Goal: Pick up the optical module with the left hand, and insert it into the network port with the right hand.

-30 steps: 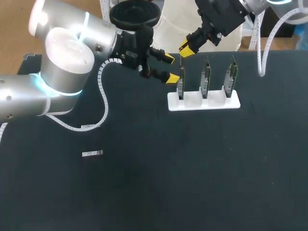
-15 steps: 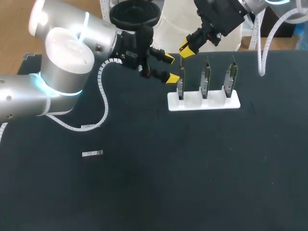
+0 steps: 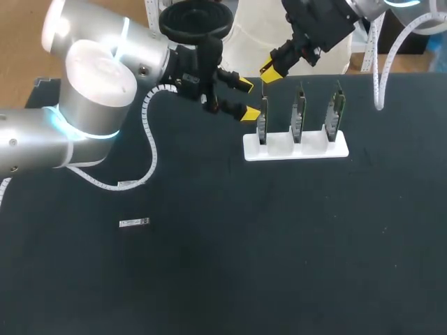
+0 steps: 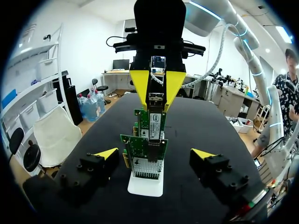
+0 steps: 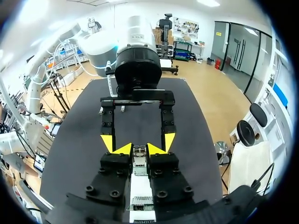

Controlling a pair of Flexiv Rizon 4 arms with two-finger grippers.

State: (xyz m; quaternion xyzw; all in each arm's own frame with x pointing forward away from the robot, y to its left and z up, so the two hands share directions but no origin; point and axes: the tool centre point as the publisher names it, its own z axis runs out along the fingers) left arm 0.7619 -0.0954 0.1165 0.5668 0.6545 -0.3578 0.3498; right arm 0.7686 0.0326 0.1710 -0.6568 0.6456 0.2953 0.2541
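One optical module [image 4: 156, 100] pinched between the closed fingers of the right end effector [image 5: 139, 149], held just above a row of three upright network cards [image 3: 298, 113], white stand [image 3: 295, 149] under them, left end effector [image 4: 154, 153] wide open and empty beside the nearest card, black desk [image 3: 279, 244].

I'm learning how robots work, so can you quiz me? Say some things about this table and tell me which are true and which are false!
1. Three green cards stand in the white holder. True.
2. The left gripper is squeezing a card. False: its fingers are open and hold nothing.
3. The right gripper holds a small optical module above the row of cards. True.
4. The small silver piece sits in the holder. False: it lies on the black table, away from the holder.
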